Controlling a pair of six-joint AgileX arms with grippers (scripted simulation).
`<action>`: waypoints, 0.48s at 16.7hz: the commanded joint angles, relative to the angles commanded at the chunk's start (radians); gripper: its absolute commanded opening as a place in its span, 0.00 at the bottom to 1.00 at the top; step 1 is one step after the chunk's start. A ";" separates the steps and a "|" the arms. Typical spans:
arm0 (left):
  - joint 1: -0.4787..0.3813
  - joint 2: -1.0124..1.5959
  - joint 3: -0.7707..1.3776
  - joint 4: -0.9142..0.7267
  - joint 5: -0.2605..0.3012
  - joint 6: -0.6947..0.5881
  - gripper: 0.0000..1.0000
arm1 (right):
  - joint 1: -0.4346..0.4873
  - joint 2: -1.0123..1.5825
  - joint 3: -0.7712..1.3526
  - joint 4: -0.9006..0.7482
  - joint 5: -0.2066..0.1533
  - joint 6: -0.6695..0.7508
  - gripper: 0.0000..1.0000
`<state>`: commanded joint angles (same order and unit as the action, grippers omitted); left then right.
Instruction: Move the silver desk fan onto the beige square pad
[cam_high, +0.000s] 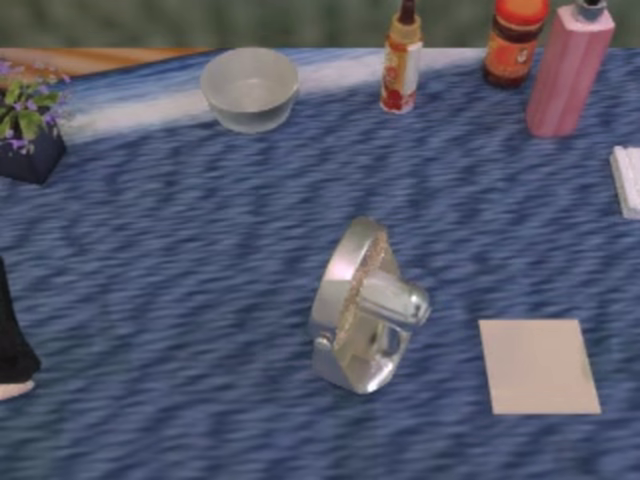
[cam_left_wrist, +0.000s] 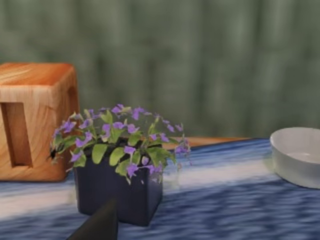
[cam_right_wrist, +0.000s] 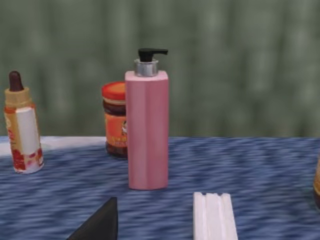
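The silver desk fan (cam_high: 365, 305) stands near the middle of the blue cloth, its chrome ring and golden mesh facing the table's left and its motor hub pointing right. The beige square pad (cam_high: 539, 365) lies flat to the fan's right, near the front edge, with a gap of cloth between them and nothing on it. My left arm (cam_high: 12, 345) is parked at the table's left edge, far from the fan; only a dark tip of the left gripper (cam_left_wrist: 100, 225) shows. My right arm is outside the top view, and a dark tip of the right gripper (cam_right_wrist: 100, 224) shows in its wrist view.
Along the back stand a pale round bowl (cam_high: 250, 88), a dropper bottle (cam_high: 401, 60), a red-lidded jar (cam_high: 515, 40) and a pink pump bottle (cam_high: 568, 68). A white ribbed block (cam_high: 627, 180) lies at the right edge. A potted purple plant (cam_high: 28, 125) sits back left, a wooden block (cam_left_wrist: 35, 120) behind it.
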<state>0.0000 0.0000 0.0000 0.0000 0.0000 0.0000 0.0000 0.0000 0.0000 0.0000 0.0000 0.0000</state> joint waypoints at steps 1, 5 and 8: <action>0.000 0.000 0.000 0.000 0.000 0.000 1.00 | 0.000 0.000 0.000 0.000 0.000 0.000 1.00; 0.000 0.000 0.000 0.000 0.000 0.000 1.00 | 0.014 0.056 0.033 -0.050 0.008 0.008 1.00; 0.000 0.000 0.000 0.000 0.000 0.000 1.00 | 0.047 0.194 0.128 -0.170 0.028 0.039 1.00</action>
<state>0.0000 0.0000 0.0000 0.0000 0.0000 0.0000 0.0474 0.1941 0.1283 -0.1702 0.0282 0.0392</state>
